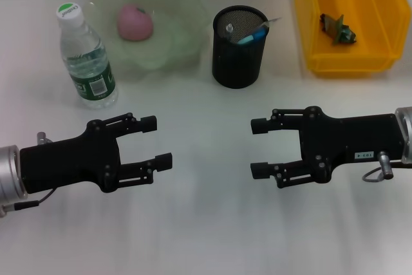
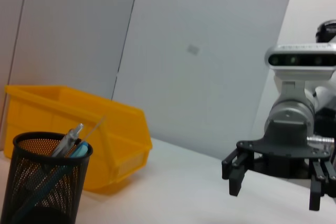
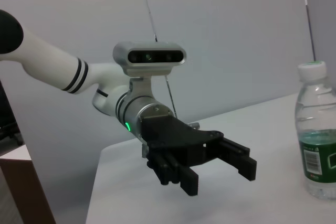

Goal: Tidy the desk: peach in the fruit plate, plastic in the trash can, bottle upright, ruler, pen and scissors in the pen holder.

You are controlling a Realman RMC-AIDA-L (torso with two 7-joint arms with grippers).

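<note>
Tidying is looking finished: peach (image 1: 134, 22) is lying in the fruit plate (image 1: 187, 4), bottle (image 1: 87, 57) is standing upright at the desk's far left, pens are sitting in the pen holder (image 1: 239, 56), plastic (image 1: 338, 29) in the trash can (image 1: 386, 11). Left gripper (image 1: 159, 141) and right gripper (image 1: 257, 148) are hovering released, grasping nothing.

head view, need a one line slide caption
Both open grippers, left and right, hover over the white desk, empty.

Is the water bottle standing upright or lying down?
Upright. The bottle stands on its base beside the fruit plate, cap on top; neither hand touches it.
</note>
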